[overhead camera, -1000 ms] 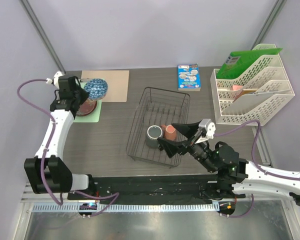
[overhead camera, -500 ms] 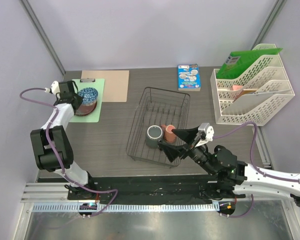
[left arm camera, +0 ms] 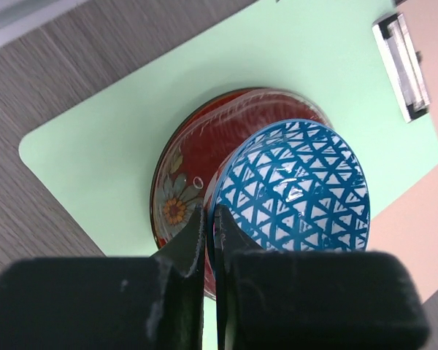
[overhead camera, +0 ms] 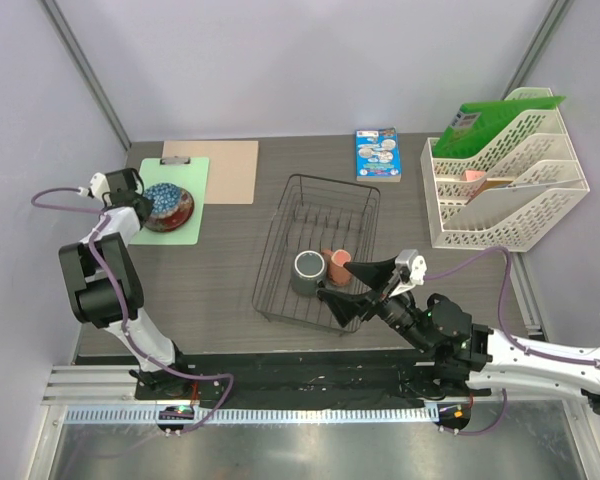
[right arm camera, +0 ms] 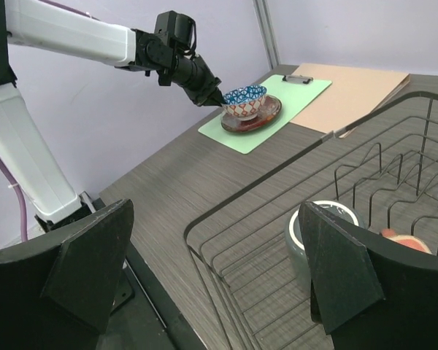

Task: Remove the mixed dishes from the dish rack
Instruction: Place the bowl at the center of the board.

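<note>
Left gripper [left arm camera: 210, 227] clenched on the rim of the bowl [left arm camera: 296, 186], which I see seated on the red plate [left arm camera: 193, 157], upper left of the top view. Right gripper [right arm camera: 215, 219] released beside the dish rack [overhead camera: 273, 235].

Robot test cell in a lab. A left arm [overhead camera: 102, 262] and a right arm [overhead camera: 525, 350] are bolted to a metal rail [overhead camera: 310, 414] at the edge of a dark wood-grain table [overhead camera: 220, 275]. The table is enclosed by plain lilac panels [overhead camera: 310, 70] and aluminium posts [overhead camera: 80, 50]. Purple cables [overhead camera: 52, 194] are routed along the arms.
</note>
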Robot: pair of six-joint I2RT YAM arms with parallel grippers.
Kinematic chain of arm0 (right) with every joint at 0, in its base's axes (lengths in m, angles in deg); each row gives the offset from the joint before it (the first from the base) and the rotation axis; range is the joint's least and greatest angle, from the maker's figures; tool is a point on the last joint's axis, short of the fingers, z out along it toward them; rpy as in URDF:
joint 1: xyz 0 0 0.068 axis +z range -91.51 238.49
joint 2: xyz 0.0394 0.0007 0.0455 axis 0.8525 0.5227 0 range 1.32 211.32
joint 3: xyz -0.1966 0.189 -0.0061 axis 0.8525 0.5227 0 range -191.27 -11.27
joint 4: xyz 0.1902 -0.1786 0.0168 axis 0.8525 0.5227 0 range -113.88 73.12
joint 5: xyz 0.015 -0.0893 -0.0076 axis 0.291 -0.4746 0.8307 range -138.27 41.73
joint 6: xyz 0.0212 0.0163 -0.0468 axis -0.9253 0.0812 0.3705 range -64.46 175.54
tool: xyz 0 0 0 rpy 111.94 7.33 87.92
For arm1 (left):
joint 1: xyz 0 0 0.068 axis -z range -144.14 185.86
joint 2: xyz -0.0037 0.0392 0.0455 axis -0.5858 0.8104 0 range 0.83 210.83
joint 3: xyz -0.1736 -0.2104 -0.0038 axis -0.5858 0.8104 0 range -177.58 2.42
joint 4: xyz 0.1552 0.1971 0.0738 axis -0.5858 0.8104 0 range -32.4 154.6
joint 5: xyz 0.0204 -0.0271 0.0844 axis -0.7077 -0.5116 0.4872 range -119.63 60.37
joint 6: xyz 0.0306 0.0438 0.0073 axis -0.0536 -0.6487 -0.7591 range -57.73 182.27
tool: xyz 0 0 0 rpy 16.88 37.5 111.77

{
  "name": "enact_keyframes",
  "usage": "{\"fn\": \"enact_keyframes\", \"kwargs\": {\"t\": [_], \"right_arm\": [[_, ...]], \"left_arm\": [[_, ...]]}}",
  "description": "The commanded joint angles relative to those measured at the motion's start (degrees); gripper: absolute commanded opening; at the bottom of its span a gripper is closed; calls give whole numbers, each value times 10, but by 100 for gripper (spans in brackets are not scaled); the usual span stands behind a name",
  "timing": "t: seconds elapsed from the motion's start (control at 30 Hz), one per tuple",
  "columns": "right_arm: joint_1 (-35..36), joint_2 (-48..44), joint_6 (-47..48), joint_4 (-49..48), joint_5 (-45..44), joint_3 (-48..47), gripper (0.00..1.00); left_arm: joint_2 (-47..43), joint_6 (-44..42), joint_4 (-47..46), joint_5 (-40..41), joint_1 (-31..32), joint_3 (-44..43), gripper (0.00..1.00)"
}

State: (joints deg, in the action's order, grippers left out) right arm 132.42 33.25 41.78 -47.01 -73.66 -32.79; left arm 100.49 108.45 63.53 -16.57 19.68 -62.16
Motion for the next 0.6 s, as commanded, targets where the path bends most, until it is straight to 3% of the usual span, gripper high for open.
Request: {"fn": "enact_keyframes", "kwargs": {"t": [0.0, 0.1, 0.2, 0.23, 0.4, 0.57], "right_arm": [[3, 23, -2, -36, -5, -9, 100], [2, 35, 6, -36, -11, -15, 100], [3, 45, 10, -39, -9, -18, 100], [3, 49, 9, -41, -9, -19, 100], [3, 70, 7, -57, 1, -20, 100], [2, 84, 0, -64, -10, -26, 100]], "left_arm": [[11, 13, -25, -9, 2, -20, 0], [20, 13, -20, -15, 2, -21, 1], [18, 12, -18, -10, 1, -20, 16], [15, 12, -18, -10, -1, -20, 27], [-10, 17, -2, -16, -1, -34, 58], [-68, 48, 35, -6, -2, -37, 69]]}}
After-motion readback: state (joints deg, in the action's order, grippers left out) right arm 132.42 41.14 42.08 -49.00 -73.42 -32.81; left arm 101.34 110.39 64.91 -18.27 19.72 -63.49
